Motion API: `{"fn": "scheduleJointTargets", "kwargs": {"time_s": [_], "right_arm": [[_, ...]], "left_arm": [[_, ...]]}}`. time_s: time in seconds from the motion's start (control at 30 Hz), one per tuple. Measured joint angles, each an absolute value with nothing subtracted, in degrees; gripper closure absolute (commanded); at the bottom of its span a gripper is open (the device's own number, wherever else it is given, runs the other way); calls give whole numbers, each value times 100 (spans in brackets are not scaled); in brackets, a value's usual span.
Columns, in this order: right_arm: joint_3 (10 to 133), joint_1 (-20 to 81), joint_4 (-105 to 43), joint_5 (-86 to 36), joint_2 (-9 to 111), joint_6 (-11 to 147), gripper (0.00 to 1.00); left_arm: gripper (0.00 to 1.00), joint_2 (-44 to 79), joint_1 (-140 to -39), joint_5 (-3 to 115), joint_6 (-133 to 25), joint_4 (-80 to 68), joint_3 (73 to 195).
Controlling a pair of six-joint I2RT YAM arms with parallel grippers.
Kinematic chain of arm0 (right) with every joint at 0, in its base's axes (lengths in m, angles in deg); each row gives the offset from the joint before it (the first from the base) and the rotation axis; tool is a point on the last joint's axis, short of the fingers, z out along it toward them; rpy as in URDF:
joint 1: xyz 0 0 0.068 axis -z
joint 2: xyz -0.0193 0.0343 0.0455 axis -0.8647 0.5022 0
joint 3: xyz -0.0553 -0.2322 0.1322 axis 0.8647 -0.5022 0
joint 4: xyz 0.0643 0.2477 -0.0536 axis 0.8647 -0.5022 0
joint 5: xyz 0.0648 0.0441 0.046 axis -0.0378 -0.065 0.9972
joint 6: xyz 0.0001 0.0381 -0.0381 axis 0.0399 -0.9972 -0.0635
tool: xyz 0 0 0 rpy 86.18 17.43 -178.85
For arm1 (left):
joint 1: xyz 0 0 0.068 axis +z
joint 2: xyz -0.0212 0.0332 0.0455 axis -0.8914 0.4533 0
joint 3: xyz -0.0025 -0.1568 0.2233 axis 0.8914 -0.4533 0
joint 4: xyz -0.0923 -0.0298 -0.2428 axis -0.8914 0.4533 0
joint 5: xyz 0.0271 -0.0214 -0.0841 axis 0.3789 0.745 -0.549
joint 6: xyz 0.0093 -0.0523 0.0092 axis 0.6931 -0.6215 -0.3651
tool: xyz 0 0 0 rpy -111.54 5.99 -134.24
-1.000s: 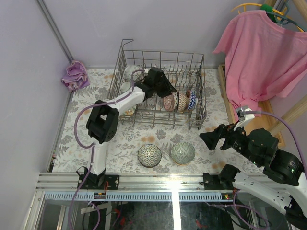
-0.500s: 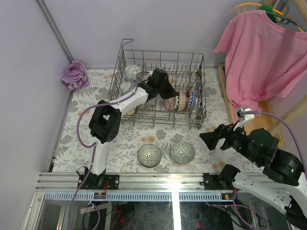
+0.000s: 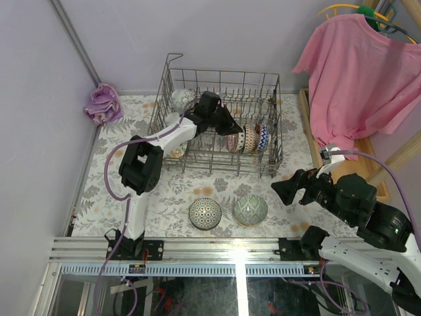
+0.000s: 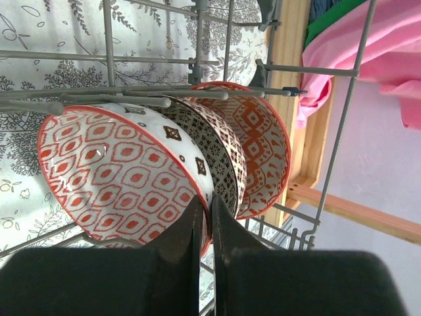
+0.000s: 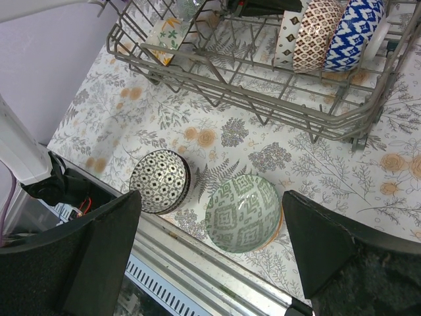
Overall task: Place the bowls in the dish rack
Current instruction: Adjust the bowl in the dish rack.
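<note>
The grey wire dish rack (image 3: 223, 172) stands at the back of the table. Three bowls stand on edge in its right part: red-and-white (image 3: 231, 140), brown-patterned (image 3: 248, 139), blue-and-white (image 3: 263, 137). My left gripper (image 3: 230, 125) reaches into the rack, shut, its tips (image 4: 205, 204) right at the rim of the red-and-white bowl (image 4: 118, 171). A dark patterned bowl (image 4: 220, 151) and an orange-red one (image 4: 263, 145) stand behind it. A black-and-white bowl (image 5: 160, 180) and a pale green bowl (image 5: 242, 212) sit upright on the table. My right gripper (image 5: 210, 204) hovers open to the right of the green bowl.
More bowls (image 3: 182, 99) lie in the rack's left rear part, and a floral one (image 5: 164, 29) near its left front. A purple cloth (image 3: 103, 103) sits at the back left. A pink shirt (image 3: 358, 72) hangs at the right over a wooden frame (image 3: 309, 131).
The left gripper's jaws have closed, and it has drawn slightly left and back inside the rack. The right arm has edged a little to the left.
</note>
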State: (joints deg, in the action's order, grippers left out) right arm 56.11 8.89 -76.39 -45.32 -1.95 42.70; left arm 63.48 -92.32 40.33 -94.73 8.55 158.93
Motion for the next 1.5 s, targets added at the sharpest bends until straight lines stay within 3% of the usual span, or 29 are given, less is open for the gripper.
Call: {"fn": "scheduleJointTargets", "kwargs": {"time_s": [0.7, 1.5], "right_arm": [[5589, 889, -7563, -4486, 227, 4240, 5], [5587, 889, -7416, -4464, 511, 4242, 5]], "left_arm": [[100, 6648, -8920, 2417, -8719, 879, 16171], [100, 6812, -8736, 1528, -8251, 960, 16335]]}}
